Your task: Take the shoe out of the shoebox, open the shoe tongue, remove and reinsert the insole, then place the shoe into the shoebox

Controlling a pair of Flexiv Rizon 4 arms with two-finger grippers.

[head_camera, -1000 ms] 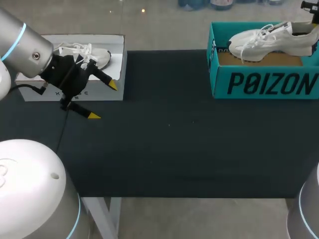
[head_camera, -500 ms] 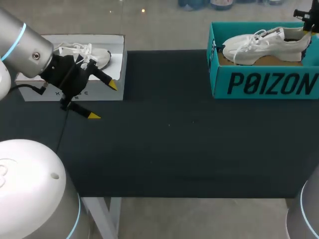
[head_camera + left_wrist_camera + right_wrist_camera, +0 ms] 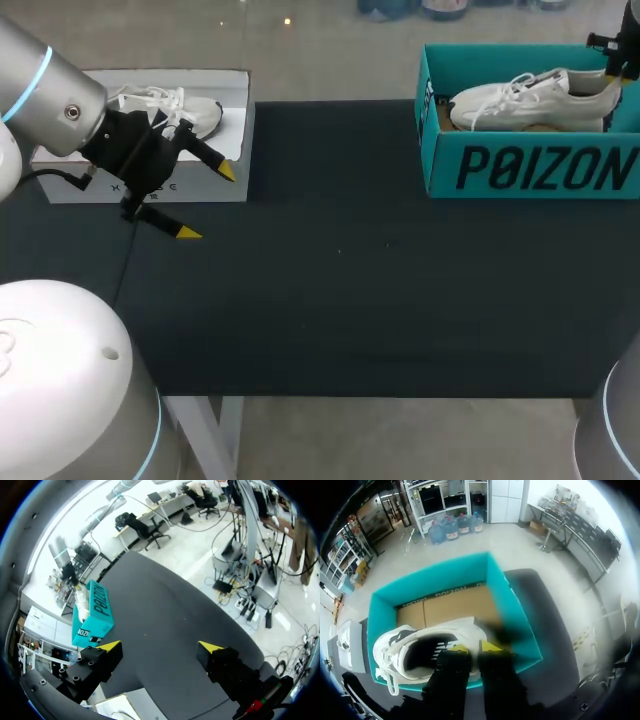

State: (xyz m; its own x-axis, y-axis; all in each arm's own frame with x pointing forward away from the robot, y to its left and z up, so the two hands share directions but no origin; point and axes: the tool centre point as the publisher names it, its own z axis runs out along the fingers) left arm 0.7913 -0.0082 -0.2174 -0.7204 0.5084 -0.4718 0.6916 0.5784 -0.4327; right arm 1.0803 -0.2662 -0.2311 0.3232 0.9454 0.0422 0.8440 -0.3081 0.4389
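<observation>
Right fingers (image 3: 489, 646): clenched close together on the heel rim of the white lace-up sneaker (image 3: 402, 647), grasping it from above.
Sneaker: inside the open teal cardboard shoebox (image 3: 512, 605), lying lengthwise, with its toe toward the box end nearest the middle of the worktop. Whether the sole touches the brown floor of the box I cannot tell.
Step in hand: probably settling the sneaker into the shoebox, though a first lift would look the same.
Doing it well: keep the sole level and the toe off the end wall. Lower until the whole sole bears on the floor, and only then let go, drawing straight up so the laces do not snag.
Left fingers (image 3: 111, 646): spread wide and empty, hovering over the dark worktop (image 3: 350, 300) just beside a white shoebox (image 3: 200, 190) holding another white sneaker (image 3: 170, 105).
</observation>
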